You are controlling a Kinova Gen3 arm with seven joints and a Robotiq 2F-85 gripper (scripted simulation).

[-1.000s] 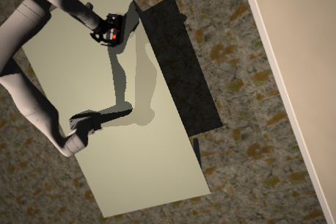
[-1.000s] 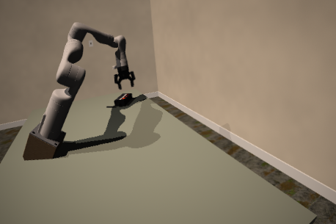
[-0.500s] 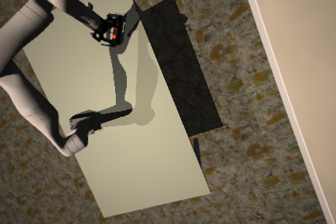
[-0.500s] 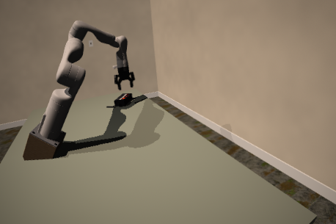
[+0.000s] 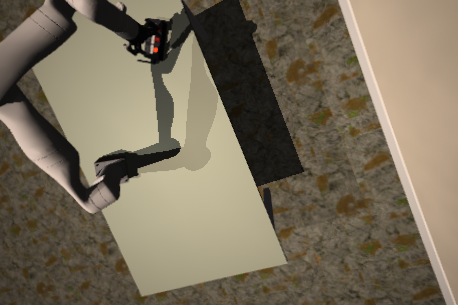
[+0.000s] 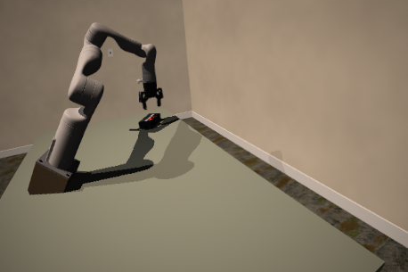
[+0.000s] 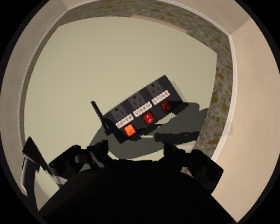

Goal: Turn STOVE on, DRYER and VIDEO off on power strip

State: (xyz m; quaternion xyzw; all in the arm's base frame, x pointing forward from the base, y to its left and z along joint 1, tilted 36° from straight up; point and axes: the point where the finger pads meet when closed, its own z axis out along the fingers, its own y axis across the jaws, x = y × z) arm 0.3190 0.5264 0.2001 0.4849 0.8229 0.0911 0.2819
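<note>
The black power strip (image 6: pixel 149 118) (image 7: pixel 143 112) lies flat near the far corner of the table with its switch face up. It shows under my gripper in the top view (image 5: pixel 156 47). In the wrist view it has three switches in a row. The left switch (image 7: pixel 130 131) glows bright orange, the middle switch (image 7: pixel 148 117) is a dimmer red, and the right switch (image 7: pixel 167 104) is dark red. The labels are too small to read. My gripper (image 5: pixel 146 43) (image 6: pixel 150 100) is open and empty. It hangs a short way above the strip and does not touch it.
The pale green table (image 5: pixel 190 221) (image 6: pixel 214 215) has its far edge close behind the strip. The arm's base (image 6: pixel 49 177) stands at the table's left side. Walls (image 6: pixel 289 54) meet in a corner behind the strip.
</note>
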